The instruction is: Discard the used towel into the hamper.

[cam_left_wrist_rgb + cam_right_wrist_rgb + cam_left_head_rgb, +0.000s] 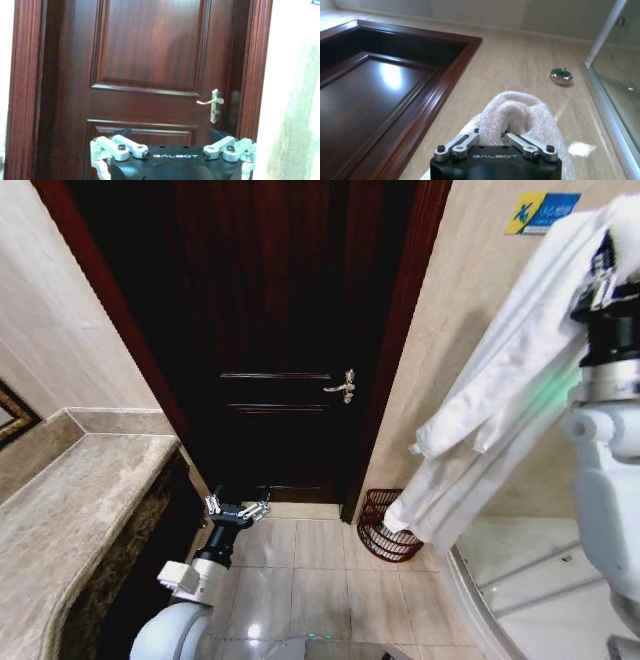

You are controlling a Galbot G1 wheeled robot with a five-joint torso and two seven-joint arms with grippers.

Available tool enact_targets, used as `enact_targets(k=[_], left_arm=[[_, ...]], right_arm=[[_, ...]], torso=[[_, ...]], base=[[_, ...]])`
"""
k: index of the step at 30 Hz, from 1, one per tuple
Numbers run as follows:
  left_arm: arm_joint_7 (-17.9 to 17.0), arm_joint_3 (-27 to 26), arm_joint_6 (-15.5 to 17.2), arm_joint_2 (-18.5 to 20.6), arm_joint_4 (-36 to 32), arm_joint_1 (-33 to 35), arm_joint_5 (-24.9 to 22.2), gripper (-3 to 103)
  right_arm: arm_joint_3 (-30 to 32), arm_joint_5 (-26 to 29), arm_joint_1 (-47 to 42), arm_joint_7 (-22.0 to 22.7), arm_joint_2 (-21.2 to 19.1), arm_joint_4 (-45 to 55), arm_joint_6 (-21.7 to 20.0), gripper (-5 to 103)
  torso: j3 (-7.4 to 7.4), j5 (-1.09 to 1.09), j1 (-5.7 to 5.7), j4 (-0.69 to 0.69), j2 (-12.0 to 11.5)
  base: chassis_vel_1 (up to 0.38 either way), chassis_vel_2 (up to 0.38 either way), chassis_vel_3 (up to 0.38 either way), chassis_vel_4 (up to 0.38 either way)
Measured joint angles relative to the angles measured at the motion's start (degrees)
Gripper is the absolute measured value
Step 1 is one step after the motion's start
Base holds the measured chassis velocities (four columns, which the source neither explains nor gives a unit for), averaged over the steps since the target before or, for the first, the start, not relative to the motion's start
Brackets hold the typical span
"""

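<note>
A long white towel (500,390) hangs from my right gripper (603,268), raised at the upper right of the head view. Its lower end dangles just above the hamper (384,526), a dark red-brown wire basket on the floor by the wall beside the door. In the right wrist view the right gripper (492,139) is shut on a bunched fold of the towel (520,112). My left gripper (237,508) is held low in front of the door, open and holding nothing; the left wrist view shows its fingers (122,146) spread apart.
A dark wooden door (270,330) with a metal handle (343,388) stands straight ahead, shut. A marble counter (70,510) runs along the left. A glass shower enclosure (530,580) curves at the lower right. Tiled floor (300,580) lies between them.
</note>
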Motion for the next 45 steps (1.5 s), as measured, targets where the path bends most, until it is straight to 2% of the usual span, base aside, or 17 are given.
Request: enact_targets(k=[11, 16, 21, 28, 45], left_arm=[[0.0, 0.0, 0.0, 0.0, 0.0, 0.0, 0.0, 100], [0.0, 0.0, 0.0, 0.0, 0.0, 0.0, 0.0, 100], [0.0, 0.0, 0.0, 0.0, 0.0, 0.0, 0.0, 100], [0.0, 0.0, 0.0, 0.0, 0.0, 0.0, 0.0, 100], [0.0, 0.0, 0.0, 0.0, 0.0, 0.0, 0.0, 100]], right_arm=[[-2.7, -1.0, 3.3, -1.5, 1.3, -5.6, 1.9, 10], [-2.6, -1.7, -1.5, -3.8, 5.7, -10.1, 6.5, 10], [-1.8, -2.5, -4.8, -4.7, 8.5, -11.4, 8.3, 10], [-1.1, -4.4, -9.1, -5.9, 13.0, -14.5, 11.3, 10], [-0.2, -4.0, -16.7, -9.4, 17.2, -22.2, 15.8, 10]], torso=[[-0.01, -0.03, 0.00, -0.01, 0.0], [0.00, 0.06, 0.00, -0.01, 0.0], [0.00, -0.01, 0.00, -0.01, 0.0], [0.00, 0.02, 0.00, 0.00, 0.0], [-0.01, 0.00, 0.00, -0.01, 0.0]], base=[[0.000, 0.000, 0.000, 0.000], [0.000, 0.000, 0.000, 0.000], [0.000, 0.000, 0.000, 0.000], [0.000, 0.000, 0.000, 0.000], [0.000, 0.000, 0.000, 0.000]])
